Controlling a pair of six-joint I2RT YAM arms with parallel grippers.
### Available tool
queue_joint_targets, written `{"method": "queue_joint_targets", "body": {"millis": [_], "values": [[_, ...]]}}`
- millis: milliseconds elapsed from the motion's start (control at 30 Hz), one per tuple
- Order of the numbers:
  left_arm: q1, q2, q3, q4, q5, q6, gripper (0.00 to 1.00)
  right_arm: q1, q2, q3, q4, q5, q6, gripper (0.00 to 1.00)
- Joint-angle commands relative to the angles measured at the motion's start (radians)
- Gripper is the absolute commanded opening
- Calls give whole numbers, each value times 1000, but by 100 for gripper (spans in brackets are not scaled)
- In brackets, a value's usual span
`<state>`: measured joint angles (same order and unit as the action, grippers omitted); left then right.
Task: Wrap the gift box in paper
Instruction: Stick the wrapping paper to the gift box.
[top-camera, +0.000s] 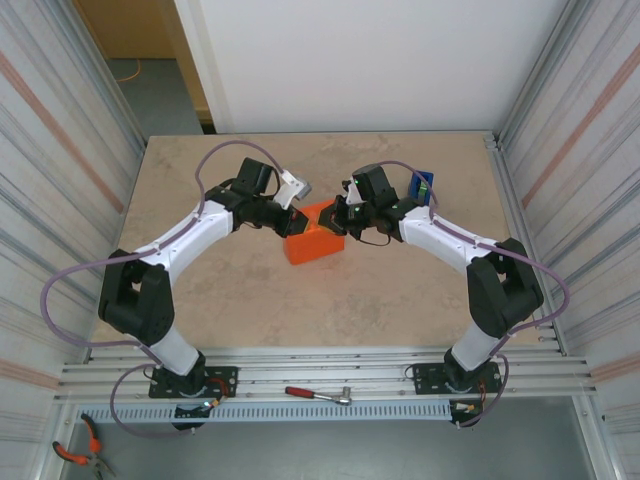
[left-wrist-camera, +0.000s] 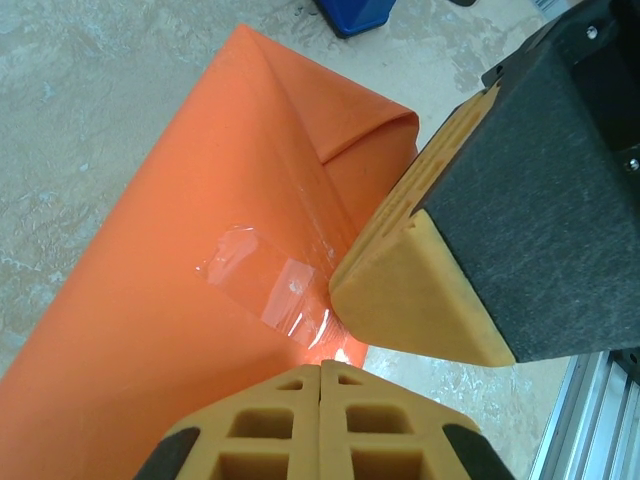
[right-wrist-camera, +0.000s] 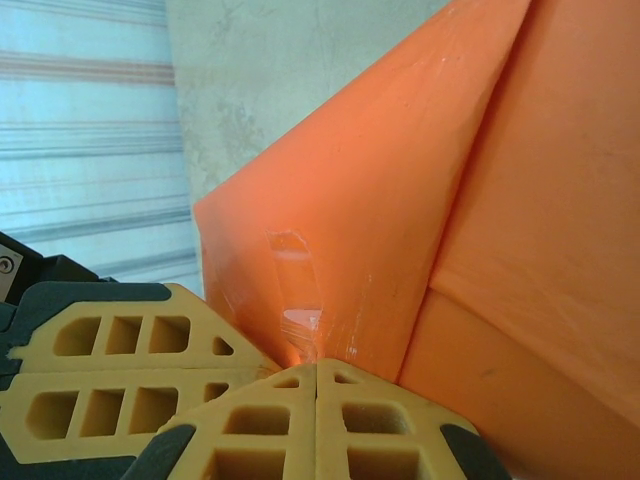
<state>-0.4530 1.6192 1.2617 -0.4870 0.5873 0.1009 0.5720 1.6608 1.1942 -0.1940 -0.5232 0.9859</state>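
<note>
Top external: one folded paper (top-camera: 314, 245); left gripper (top-camera: 293, 227), right gripper (top-camera: 336, 217), both closed.

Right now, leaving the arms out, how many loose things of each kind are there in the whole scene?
Parcel wrapped in orange paper: 1
Blue tape dispenser: 1
Clear tape strip on the parcel: 1
Hand tools, a red-handled wrench and orange-handled pliers: 2
Total: 5

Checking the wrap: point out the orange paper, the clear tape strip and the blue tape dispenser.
orange paper (left-wrist-camera: 130, 300), left wrist view, flat upper face.
clear tape strip (left-wrist-camera: 262, 283), left wrist view, strip's middle.
blue tape dispenser (top-camera: 421, 189), top external view, blue body.
</note>
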Motion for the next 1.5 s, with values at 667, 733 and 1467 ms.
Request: {"method": "queue_joint_targets", "body": {"millis": [667,733,1467], "values": [[26,-96,35,3,71,-88,0,-20,16,-25,-130,53,-23,3],[31,-86,51,-16,56,-82,0,-21,16,-27,-128,54,-21,3],[27,-23,1,-55,37,-53,0,-18,17,-25,-125,54,-16,2]]}}
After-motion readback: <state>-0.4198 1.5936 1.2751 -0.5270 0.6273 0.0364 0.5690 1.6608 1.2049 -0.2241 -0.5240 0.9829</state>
